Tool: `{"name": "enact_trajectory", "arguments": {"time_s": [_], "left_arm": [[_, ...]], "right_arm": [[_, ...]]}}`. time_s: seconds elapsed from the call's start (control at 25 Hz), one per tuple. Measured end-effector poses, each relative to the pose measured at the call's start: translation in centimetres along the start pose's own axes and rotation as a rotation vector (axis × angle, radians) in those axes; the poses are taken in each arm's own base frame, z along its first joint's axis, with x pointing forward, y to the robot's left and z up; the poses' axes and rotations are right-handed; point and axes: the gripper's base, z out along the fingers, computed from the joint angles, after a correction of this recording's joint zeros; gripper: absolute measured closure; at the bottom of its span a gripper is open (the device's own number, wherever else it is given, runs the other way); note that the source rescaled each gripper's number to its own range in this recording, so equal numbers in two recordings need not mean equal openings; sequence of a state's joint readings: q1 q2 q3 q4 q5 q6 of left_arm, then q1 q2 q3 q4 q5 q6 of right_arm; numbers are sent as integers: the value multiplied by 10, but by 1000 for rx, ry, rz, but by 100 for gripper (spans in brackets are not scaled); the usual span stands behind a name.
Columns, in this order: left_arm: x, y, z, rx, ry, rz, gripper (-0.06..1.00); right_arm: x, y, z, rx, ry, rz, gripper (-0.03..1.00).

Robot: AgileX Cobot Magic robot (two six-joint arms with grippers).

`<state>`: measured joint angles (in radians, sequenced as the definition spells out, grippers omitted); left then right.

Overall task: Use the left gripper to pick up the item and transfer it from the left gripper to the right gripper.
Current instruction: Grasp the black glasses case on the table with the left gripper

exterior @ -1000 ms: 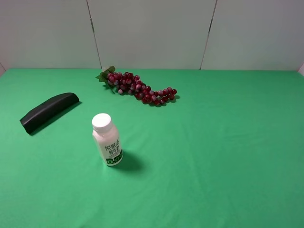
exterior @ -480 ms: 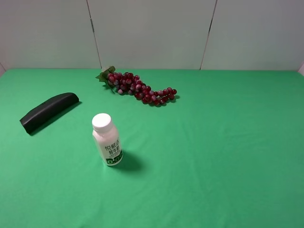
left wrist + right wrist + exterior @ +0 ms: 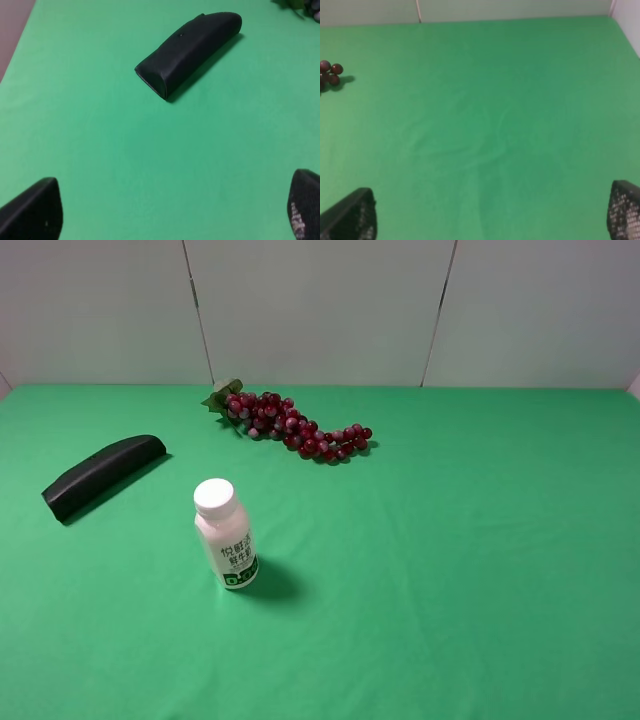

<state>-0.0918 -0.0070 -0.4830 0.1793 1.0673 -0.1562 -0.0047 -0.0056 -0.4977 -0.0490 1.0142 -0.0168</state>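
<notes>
Approach was judged in hand: the item point(image 3: 190, 47) lay ungripped at the left; the left hand point(image 3: 175, 207), held wide and empty, would need lowering astride it.

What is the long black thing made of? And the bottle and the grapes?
Black case: looks like soft fabric or faux leather. It is matte, with no shine, and has a rounded, slightly curved body.
Bottle: probably plastic, smooth and pale pink, with a white cap.
Grapes: glossy dark red berries with small highlights. Likely plastic, though real fruit can't be ruled out.
</notes>
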Motion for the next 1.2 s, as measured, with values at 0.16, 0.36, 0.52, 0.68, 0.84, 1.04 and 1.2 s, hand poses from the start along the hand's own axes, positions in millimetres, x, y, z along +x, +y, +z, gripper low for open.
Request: {"name": "enact_trajectory", "arguments": {"time_s": [0.16,0.36,0.52,0.68,0.84,1.04,1.2], "left_arm": [[0,0,0,0,0,0,16],[-2,0,1,-2,17,10,4],[-22,-2,3,-8,91,30,2],[-51,-7,15,-21,203,54,-4],[-81,-14,41,-26,329,112,-5],[-119,-24,83,-17,441,200,-5],[-143,-32,122,-7,529,274,-5]], "right_arm": [[0,0,0,0,0,0,-3],[0,0,0,0,0,0,-3],[0,0,0,0,0,0,-3],[0,0,0,0,0,0,-3],[0,0,0,0,0,0,-3],[0,0,0,0,0,0,-3],[0,0,0,0,0,0,-3]]}}
